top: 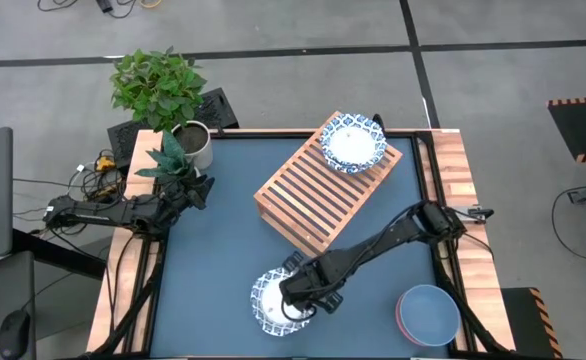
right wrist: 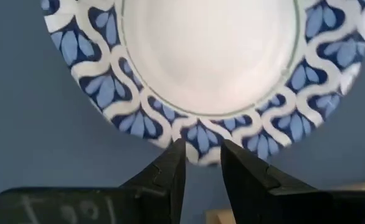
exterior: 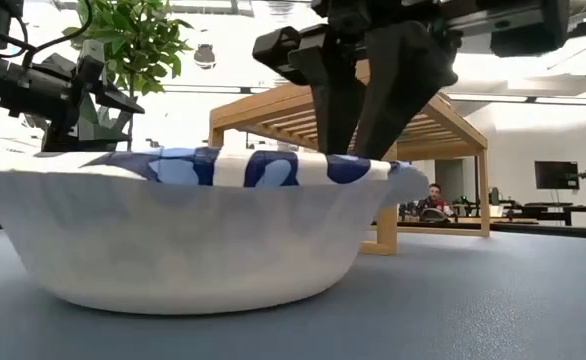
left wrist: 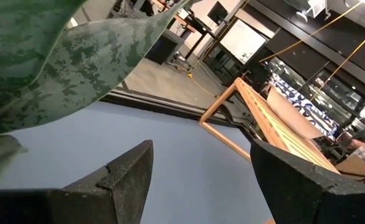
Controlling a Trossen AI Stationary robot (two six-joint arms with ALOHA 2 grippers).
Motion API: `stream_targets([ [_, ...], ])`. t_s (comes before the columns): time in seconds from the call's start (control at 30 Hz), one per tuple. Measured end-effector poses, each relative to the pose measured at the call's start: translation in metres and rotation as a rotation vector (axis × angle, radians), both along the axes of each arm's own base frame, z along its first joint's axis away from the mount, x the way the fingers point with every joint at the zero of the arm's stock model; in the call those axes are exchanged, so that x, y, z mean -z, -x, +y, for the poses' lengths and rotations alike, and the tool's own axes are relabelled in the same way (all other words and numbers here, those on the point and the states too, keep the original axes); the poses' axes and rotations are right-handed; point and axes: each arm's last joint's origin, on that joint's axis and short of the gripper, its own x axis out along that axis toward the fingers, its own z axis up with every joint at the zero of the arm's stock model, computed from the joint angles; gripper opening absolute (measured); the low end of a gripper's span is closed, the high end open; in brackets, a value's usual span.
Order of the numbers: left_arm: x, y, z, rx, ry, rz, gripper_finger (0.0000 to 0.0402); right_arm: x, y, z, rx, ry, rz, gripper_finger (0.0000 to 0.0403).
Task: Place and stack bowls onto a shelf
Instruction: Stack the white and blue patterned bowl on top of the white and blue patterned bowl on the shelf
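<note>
The right gripper (right wrist: 201,163) hovers open at the rim of a patterned bowl (top: 276,301) on the table (top: 213,250), just in front of the shelf (top: 318,195). If held by so thin an edge, it could tilt or slip when lifted. It is empty. Right of it sit stacked plain bowls (top: 429,315). Another patterned bowl (top: 353,142), empty, rests on the shelf's far end. The left gripper (left wrist: 201,180) waits spread, left of the shelf.

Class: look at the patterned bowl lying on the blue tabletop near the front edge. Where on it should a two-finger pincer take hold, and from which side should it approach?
Grip the patterned bowl by its rim, coming from above. It sits upright with sloping walls too wide to span, so only the thin flared lip fits between two fingers, one inside and one outside. The right pincer does not yet straddle the rim's edge.
</note>
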Motion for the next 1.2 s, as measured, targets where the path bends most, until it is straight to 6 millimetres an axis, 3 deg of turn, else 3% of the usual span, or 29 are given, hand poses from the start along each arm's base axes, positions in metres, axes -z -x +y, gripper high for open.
stream_targets([
  [0.13,0.000,0.000,0.000,0.000,0.001,-0.001,0.0253,-0.005,0.006,0.004,-0.026,-0.008,0.025,0.0126],
  [0.37,0.000,0.000,0.000,0.000,0.002,-0.003,0.0253,-0.004,0.020,0.038,-0.169,-0.102,0.039,0.0126],
  [0.5,0.000,0.000,0.000,0.000,0.004,-0.004,0.0253,-0.004,0.022,0.048,-0.209,-0.029,-0.026,0.0126],
  [0.83,0.000,0.000,0.000,-0.001,0.010,-0.010,0.0253,-0.004,0.020,0.045,-0.244,-0.032,-0.024,0.0126],
  [1.03,0.000,0.000,0.000,0.000,0.010,-0.010,0.0253,-0.002,0.021,0.023,-0.178,0.172,0.022,0.0126],
  [1.2,0.000,0.000,0.000,0.000,0.007,-0.008,0.0253,-0.002,0.016,0.013,-0.072,0.156,0.022,0.0126],
])
